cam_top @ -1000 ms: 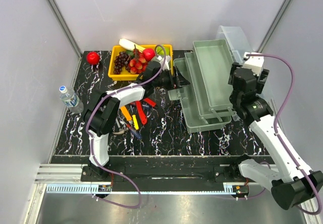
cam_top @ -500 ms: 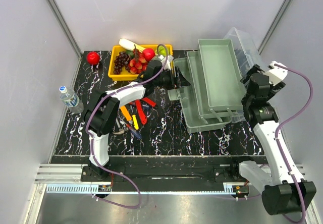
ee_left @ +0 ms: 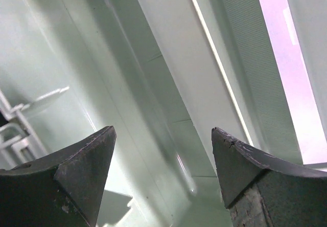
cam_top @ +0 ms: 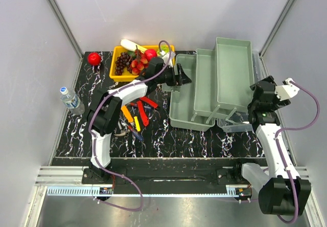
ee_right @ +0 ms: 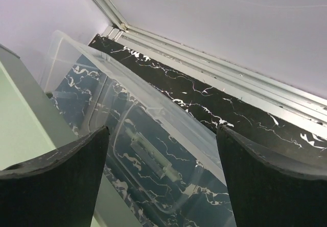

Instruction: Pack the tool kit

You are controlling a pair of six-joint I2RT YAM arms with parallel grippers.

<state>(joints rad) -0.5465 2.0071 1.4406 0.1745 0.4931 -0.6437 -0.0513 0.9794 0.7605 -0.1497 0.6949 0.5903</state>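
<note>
The large, translucent grey-green plastic toolbox (cam_top: 180,113) is sitting opened out at the table's right-centre, w/ its inner trays (cam_top: 234,66) being carried raised and stepped toward the right on link arms. Its clear hinged lid (ee_right: 168,135) is lying open at the box's right side, partly under the trays. The left gripper (cam_top: 184,77) is being held at the box's rear-left rim, jaws wide apart, nothing clamped. Only box interior is showing between them. The right gripper (ee_right: 162,130) is being held beside the box's right side, jaws spread, gripping nothing, w/ the lid beyond its fingers. Red-, yellow- and orange-handled hand tools (cam_top: 137,115) are lying on the black marbled tabletop (cam_top: 168,140), left of the box. Further out: yellow fruit tray (cam_top: 116,76) at rear-left, plastic water bottle (cam_top: 68,98) at far left.
</note>
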